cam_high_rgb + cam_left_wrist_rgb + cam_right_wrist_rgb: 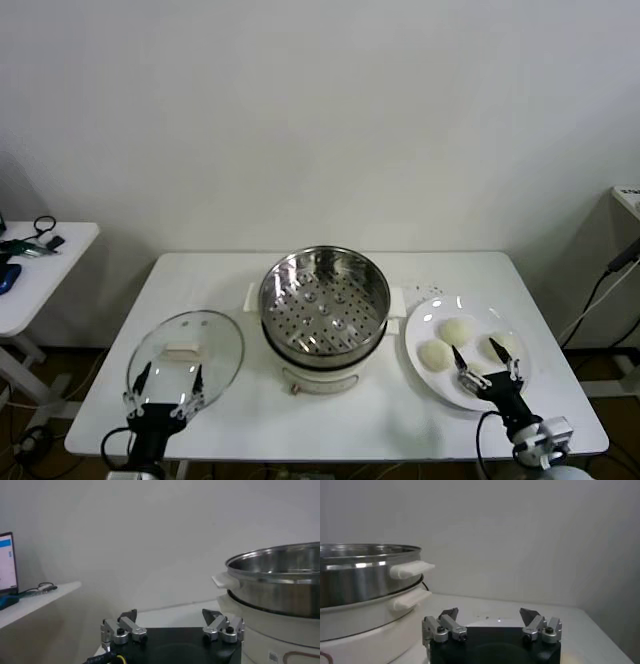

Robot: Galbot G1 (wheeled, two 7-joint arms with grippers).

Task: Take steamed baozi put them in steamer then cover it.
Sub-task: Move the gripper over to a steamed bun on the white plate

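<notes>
The shiny steamer (324, 300) stands uncovered and empty on its white pot base at mid-table; it also shows in the left wrist view (280, 580) and the right wrist view (365, 580). Four cream baozi (458, 330) (435, 354) (500, 346) lie on a white plate (440, 388) to its right. My right gripper (487, 366) (489, 613) hangs open over the plate's near side, holding nothing. The glass cover (215, 345) lies flat on the table at the left. My left gripper (168, 380) (170, 615) stands open and empty over the cover's near edge.
The white table (200, 285) ends close in front of both grippers. A small side table (40, 265) with cables and gadgets stands at the far left. A cable (600, 290) hangs beyond the table's right edge.
</notes>
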